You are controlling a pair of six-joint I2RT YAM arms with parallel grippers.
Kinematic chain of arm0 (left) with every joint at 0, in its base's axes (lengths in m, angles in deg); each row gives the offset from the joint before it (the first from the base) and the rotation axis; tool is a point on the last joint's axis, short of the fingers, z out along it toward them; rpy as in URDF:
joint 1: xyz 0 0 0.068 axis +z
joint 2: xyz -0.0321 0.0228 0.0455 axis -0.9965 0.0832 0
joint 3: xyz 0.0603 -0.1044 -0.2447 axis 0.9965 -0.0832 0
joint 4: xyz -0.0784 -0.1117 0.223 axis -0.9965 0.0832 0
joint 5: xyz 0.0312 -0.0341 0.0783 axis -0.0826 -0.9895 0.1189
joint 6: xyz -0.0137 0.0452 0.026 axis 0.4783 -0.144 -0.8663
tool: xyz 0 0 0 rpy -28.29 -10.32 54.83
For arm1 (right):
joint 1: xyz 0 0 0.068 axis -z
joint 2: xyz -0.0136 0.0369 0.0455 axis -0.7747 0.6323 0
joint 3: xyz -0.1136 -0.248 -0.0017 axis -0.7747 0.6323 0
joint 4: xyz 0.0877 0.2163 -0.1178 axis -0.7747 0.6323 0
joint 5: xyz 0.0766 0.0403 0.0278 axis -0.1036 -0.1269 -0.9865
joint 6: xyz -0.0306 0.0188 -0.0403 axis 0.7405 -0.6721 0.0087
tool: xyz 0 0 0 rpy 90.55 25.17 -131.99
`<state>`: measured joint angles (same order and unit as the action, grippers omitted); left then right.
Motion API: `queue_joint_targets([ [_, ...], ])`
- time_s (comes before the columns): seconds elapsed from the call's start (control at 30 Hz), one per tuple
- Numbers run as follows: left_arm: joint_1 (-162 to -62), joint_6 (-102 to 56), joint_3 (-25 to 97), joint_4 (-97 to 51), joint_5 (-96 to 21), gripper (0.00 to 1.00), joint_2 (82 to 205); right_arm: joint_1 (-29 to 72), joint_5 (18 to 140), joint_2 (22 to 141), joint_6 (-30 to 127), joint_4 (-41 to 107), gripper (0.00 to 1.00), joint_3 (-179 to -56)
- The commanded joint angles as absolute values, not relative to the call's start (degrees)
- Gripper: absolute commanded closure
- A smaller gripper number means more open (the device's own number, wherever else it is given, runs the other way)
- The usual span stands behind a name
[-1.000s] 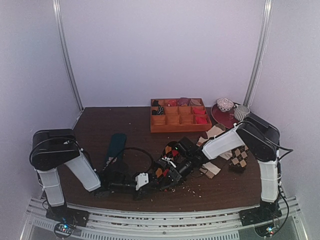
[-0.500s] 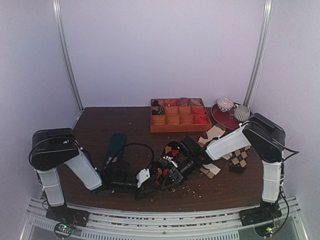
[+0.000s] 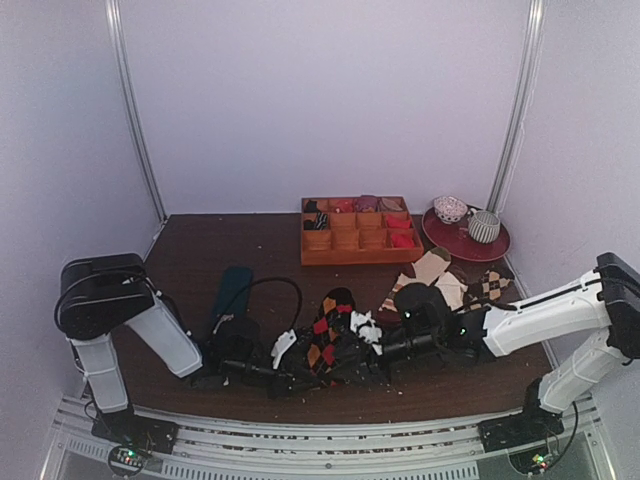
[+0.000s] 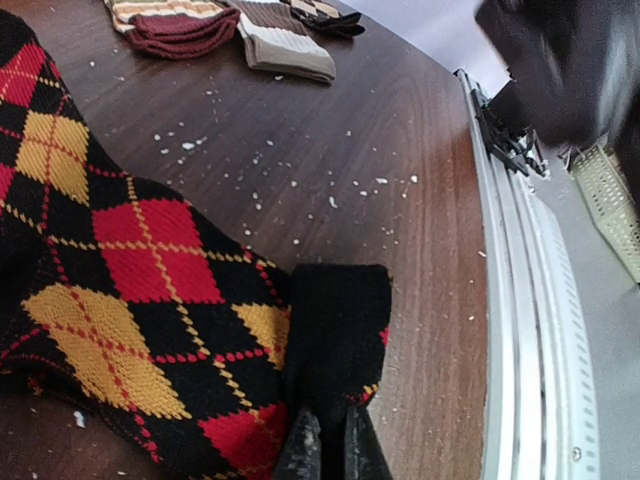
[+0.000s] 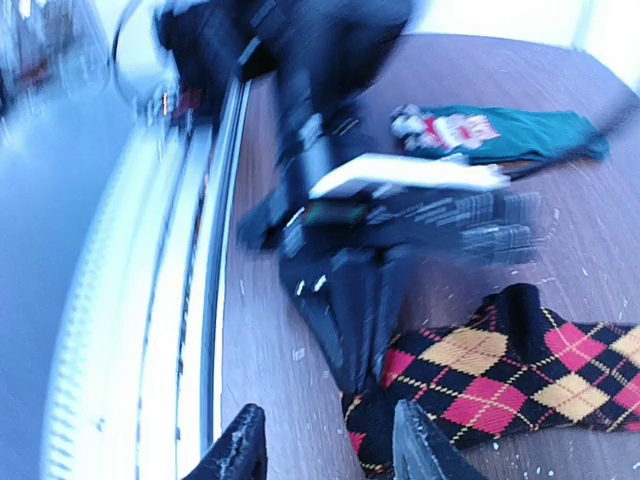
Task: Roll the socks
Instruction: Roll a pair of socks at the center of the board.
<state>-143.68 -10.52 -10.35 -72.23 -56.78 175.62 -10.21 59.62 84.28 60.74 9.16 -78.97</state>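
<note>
The socks (image 3: 326,336) are black with red and orange diamonds and lie at the table's front middle. They fill the left wrist view (image 4: 140,290) and show in the right wrist view (image 5: 500,385). My left gripper (image 4: 328,448) is shut on the black end of the socks, low at the table; it also shows in the top view (image 3: 298,372) and, blurred, in the right wrist view (image 5: 370,310). My right gripper (image 5: 330,452) is open and empty, its fingertips (image 5: 240,445) just short of the socks' pinched end, facing the left gripper. In the top view it (image 3: 368,358) sits right of the socks.
A dark teal sock (image 3: 232,290) lies left of the socks. A brown-and-beige argyle sock (image 3: 490,285) and folded beige socks (image 3: 430,268) lie right. A wooden compartment tray (image 3: 358,240) and a red plate (image 3: 455,240) with bowls stand behind. White crumbs dot the table; its front rail (image 4: 520,330) is close.
My right arm has swung out right and dropped low, and its gripper has come off the socks. The socks now lie more spread out. My left gripper has shifted slightly right, still gripping.
</note>
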Motion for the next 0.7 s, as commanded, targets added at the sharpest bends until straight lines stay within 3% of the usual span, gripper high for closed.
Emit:
queue_joint_targets([
  [0.0, -143.86, -5.57, -14.33, -52.24, -59.95, 1.0, 181.34, -17.13, 75.71, 87.16, 80.79, 9.86, 0.56, -76.98],
  [0.47, -143.28, -6.31, -15.43, -53.27, -59.97, 1.0, 181.41, -18.47, 80.33, 97.45, 88.82, 12.38, 0.55, -82.24],
  [0.67, -142.99, -6.27, -15.78, -53.95, -60.1, 1.0, 182.0, -19.3, 80.05, 99.01, 86.74, 12.09, 0.61, -82.88],
])
